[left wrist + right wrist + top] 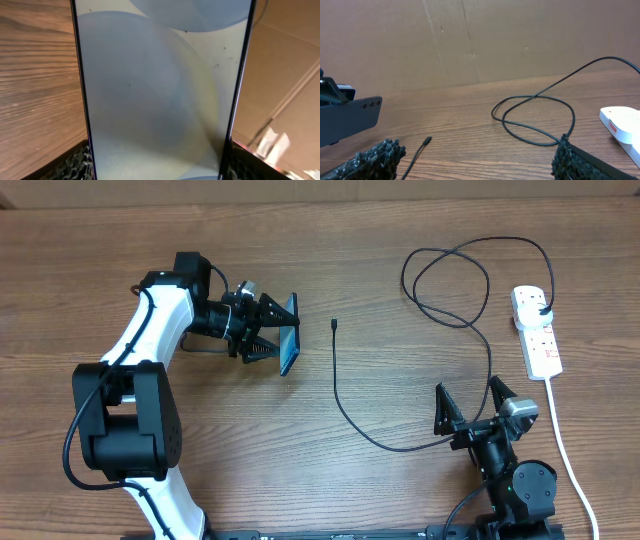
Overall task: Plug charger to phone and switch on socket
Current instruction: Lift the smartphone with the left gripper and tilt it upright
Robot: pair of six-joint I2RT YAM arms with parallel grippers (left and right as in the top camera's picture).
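Observation:
My left gripper (272, 332) is shut on the phone (289, 333) and holds it on edge above the table at centre left. In the left wrist view the phone's pale face (160, 90) fills the frame between my two fingers. The charger, a thin black cable (345, 412), runs from its small connector tip (334, 325) on the table, past my right gripper, in loops to its white plug (541, 308) in the socket (537, 330), a white power strip at the far right. My right gripper (473, 408) is open and empty at the front right, over the cable. The tip (426, 141) lies ahead of it.
The strip's white lead (565, 445) runs toward the front edge right of my right arm. A cardboard wall (470, 40) stands behind the table. The cable loops (535, 117) lie on the wood ahead of my right gripper.

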